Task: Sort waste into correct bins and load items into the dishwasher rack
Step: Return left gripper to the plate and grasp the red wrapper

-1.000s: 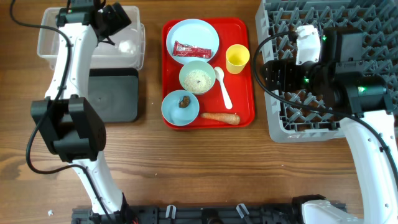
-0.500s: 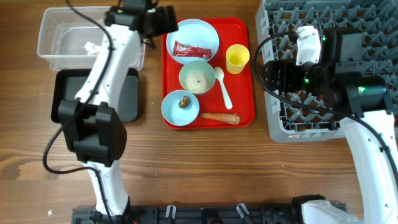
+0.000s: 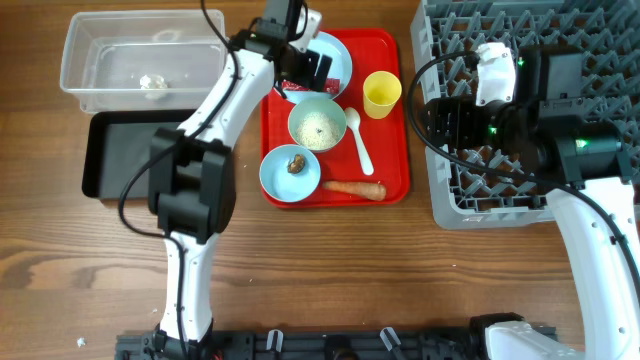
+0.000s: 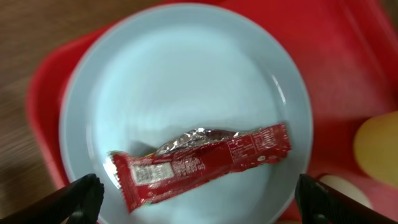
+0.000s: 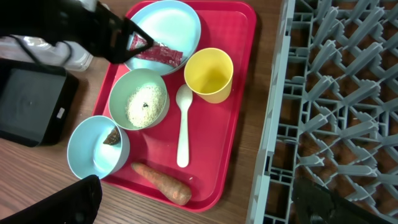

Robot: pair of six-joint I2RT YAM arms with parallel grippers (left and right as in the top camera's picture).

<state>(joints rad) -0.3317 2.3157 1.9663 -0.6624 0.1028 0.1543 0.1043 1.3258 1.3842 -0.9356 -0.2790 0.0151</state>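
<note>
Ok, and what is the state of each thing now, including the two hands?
left hand: open, above the wrapper
right hand: open, holding nothing
wrapper: lying on the plate
cup: upright, empty
green bowl: upright, holds rice
blue bowl: upright, holds a brown lump
spoon: lying on the red tray
carrot: lying on the red tray
tub: holds a white scrap

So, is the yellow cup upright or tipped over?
Upright: the yellow cup stands on the red tray, open mouth up, nothing visible inside.
</note>
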